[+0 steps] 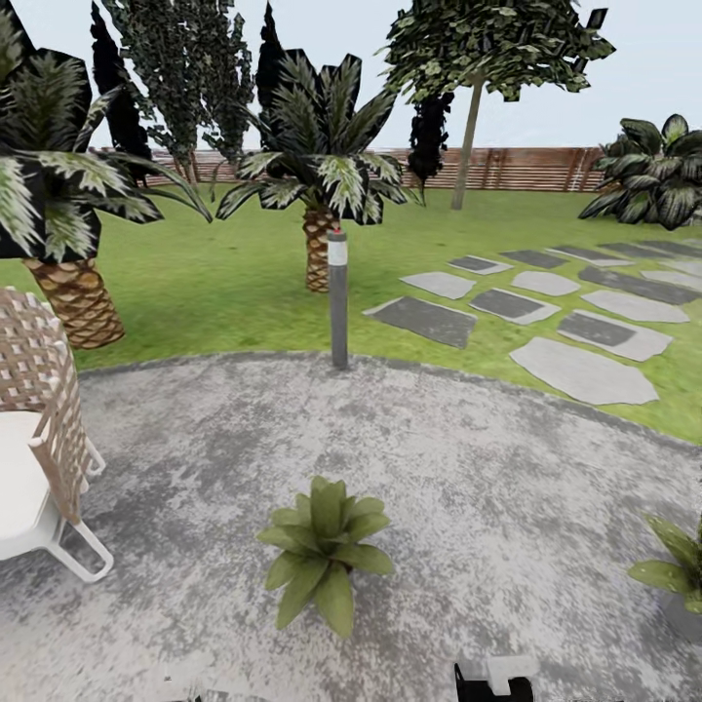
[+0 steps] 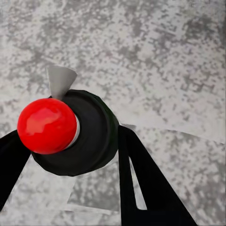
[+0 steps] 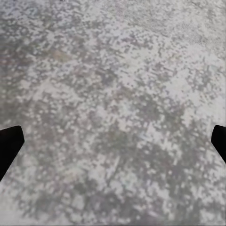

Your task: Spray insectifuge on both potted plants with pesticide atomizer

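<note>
My left gripper (image 2: 70,157) is shut on the pesticide atomizer (image 2: 92,136), a dark bottle with a round red top and a pale grey nozzle, held over the mottled paving. One potted plant (image 1: 327,556) sits on the paved circle straight ahead. The other potted plant (image 1: 675,570) stands at the right edge in a grey pot. No insectifuge is visible on their leaves. Over bare paving, my right gripper (image 3: 113,141) is open, with nothing between its fingers. A part of the right arm (image 1: 492,678) shows at the head view's lower edge.
A white chair with a woven back (image 1: 39,458) stands at the left. A grey lamp post (image 1: 337,297) rises at the paving's far rim. Palms (image 1: 317,185) and stepping stones (image 1: 546,322) lie on the lawn, and a brown fence (image 1: 517,168) runs behind.
</note>
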